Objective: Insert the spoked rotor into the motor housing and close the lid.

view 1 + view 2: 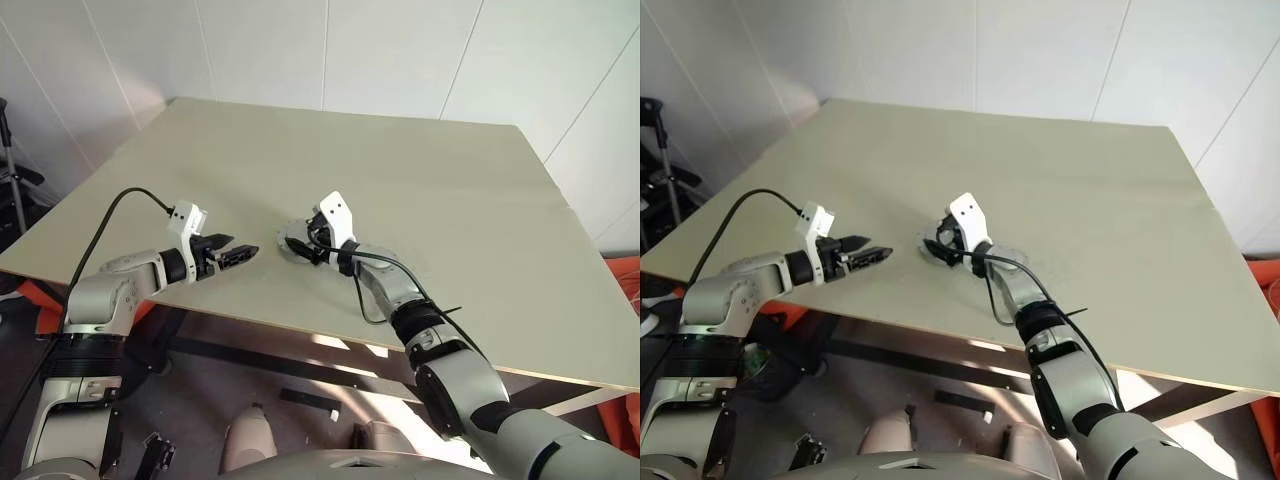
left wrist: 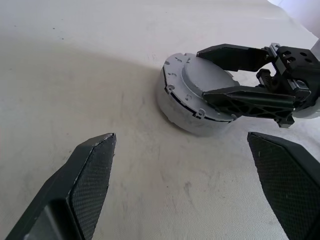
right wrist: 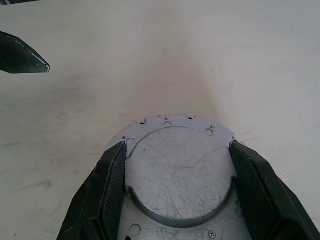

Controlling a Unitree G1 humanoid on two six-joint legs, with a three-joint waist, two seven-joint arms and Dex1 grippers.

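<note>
The lid [image 2: 197, 97] lies flat on the desk [image 1: 450, 190], round and with no long axis, its raised centre disc facing up. It sits near the desk's front edge, at about 7 o'clock from the desk's middle. The right tool [image 3: 175, 165] is partly spread, one finger on each side of the raised disc, touching it. At 9 o'clock from the lid, near it, the left tool [image 1: 243, 253] hovers wide apart, empty.

The right gripper [image 1: 940, 243] rests on a round grey part [image 1: 936, 247] on the table [image 1: 1110, 200]. The left gripper [image 1: 875, 256] hovers just beside it, at the table's near edge.
</note>
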